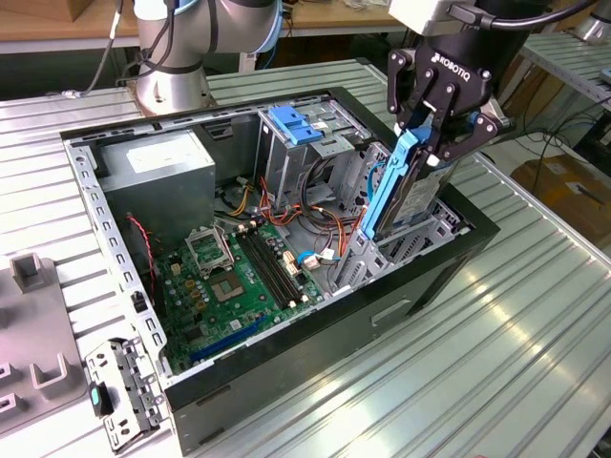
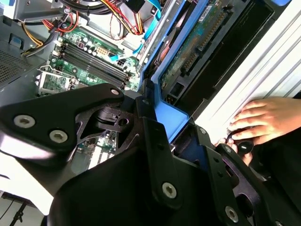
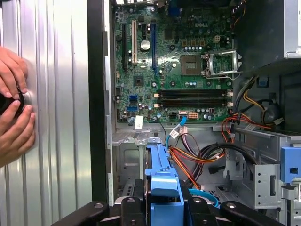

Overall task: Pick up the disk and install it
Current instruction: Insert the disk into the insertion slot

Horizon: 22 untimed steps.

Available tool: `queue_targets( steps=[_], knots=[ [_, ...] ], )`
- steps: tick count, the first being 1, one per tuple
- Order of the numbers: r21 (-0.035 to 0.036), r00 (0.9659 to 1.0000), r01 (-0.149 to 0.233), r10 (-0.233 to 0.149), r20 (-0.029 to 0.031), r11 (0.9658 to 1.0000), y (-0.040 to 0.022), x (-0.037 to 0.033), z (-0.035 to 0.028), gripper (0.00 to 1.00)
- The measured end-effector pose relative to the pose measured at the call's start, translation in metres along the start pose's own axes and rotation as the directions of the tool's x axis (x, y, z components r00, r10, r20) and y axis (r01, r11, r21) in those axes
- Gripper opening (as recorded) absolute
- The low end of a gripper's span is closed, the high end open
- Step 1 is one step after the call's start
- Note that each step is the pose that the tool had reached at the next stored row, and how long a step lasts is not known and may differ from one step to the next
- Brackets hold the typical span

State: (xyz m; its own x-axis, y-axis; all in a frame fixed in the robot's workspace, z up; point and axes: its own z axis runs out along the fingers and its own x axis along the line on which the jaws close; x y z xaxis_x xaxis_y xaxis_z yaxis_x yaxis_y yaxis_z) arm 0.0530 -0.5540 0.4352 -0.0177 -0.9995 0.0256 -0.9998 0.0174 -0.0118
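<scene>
One ribbed metal bench [image 1: 496, 363] carries one open black computer case [image 1: 382, 305], which fills the middle of the exterior view. One silver arm base [image 1: 172, 72] stands on the bench at the upper left of that frame.

Inside the case are one grey power-supply box [image 1: 158, 162] at its upper left, one green motherboard [image 1: 229, 286] toward the lower left, and one metal drive cage [image 1: 291, 143] with a blue top at centre top.

At the upper right hangs one black gripper [image 1: 441, 143]. Its two fingers [image 1: 409, 105] are closed on the upper end of the one disk [image 1: 412, 196]. The disk stands steeply tilted, with its blue bracket facing the frame's left. Its lower end sits at the grey metal bay in the case's right corner.

Both wrist views look past the clamped blue bracket to the motherboard. The second wrist view adds a green circuit board on the disk's underside.

The first wrist view adds a person's hand [image 3: 16, 134] and a second hand [image 3: 10, 70]. Both rest on the bench outside the case, around one small dark round object [image 3: 11, 101].
</scene>
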Motion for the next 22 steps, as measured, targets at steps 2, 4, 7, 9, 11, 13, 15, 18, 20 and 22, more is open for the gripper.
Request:
queue_targets(
  steps=[2,4,7,9,11,13,15,18,20,22],
  knots=[
    [0.0,1.0,0.0,0.0,0.0002,1.0,0.0,0.0,0.0001,0.37],
    [0.0,1.0,0.0,0.0,0.0002,1.0,0.0,0.0,0.0002,0.37],
    [0.0001,1.0,0.0,0.0,0.0003,1.0,0.0,0.0,0.0002,0.37],
    [0.0001,1.0,0.0,0.0,0.0004,1.0,0.0,-0.0001,0.0012,0.38],
    [0.0,1.0,0.0,0.0,0.0001,1.0,0.0001,-0.0002,0.0083,0.45],
    [0.0,1.0,0.0,0.0,0.0003,1.0,0.0001,-0.0004,0.0138,0.45],
    [0.0001,1.0,0.0,0.0,0.0002,1.0,0.0002,-0.0005,0.0182,0.43],
    [0.0,1.0,0.0,0.0,0.0002,1.0,0.0003,-0.0006,0.0243,0.24],
    [0.0001,1.0,0.0,0.0,0.0002,1.0,0.0003,-0.0007,0.0282,0.24],
    [0.0001,1.0,0.0,0.0,0.0002,1.0,0.0004,-0.0008,0.0319,0.12]
  ],
)
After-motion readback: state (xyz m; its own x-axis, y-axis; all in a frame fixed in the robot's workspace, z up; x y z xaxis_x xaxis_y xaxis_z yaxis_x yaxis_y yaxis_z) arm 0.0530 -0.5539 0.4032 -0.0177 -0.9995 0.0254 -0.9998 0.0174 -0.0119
